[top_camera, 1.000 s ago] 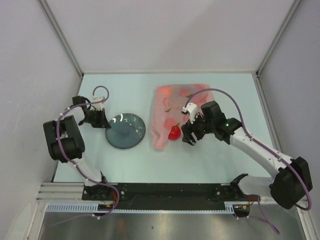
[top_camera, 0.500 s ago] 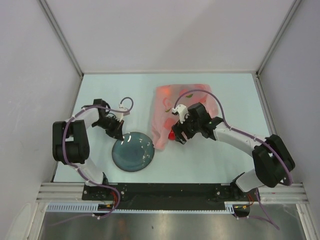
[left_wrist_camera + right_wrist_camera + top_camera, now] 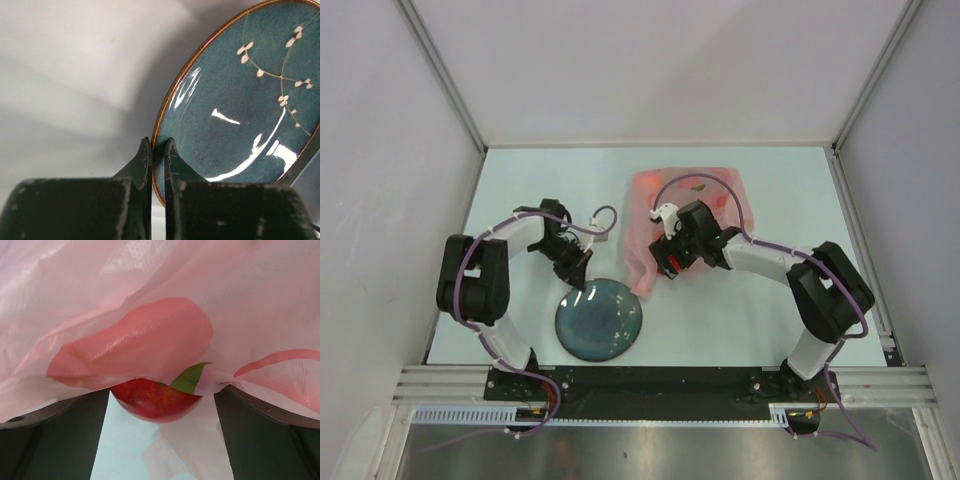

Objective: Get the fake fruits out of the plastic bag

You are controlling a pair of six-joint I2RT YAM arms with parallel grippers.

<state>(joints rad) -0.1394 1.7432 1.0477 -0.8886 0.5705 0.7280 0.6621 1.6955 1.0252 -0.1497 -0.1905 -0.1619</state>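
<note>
The left gripper [image 3: 157, 150] is pinching the rim of the dark teal plate [image 3: 240, 115] with its fingers closed down on the edge. In the top view that plate is sitting on the table [image 3: 740, 320] close to the arm bases, to the near-left of the plastic bag [image 3: 690, 200]. The right gripper [image 3: 160, 397] is hovering at the bag's near-left edge with its jaws spread wide and grasping nothing — a red apple [image 3: 150, 400] with a green leaf is peeking out from under the pink film, lying between the two fingers.
</note>
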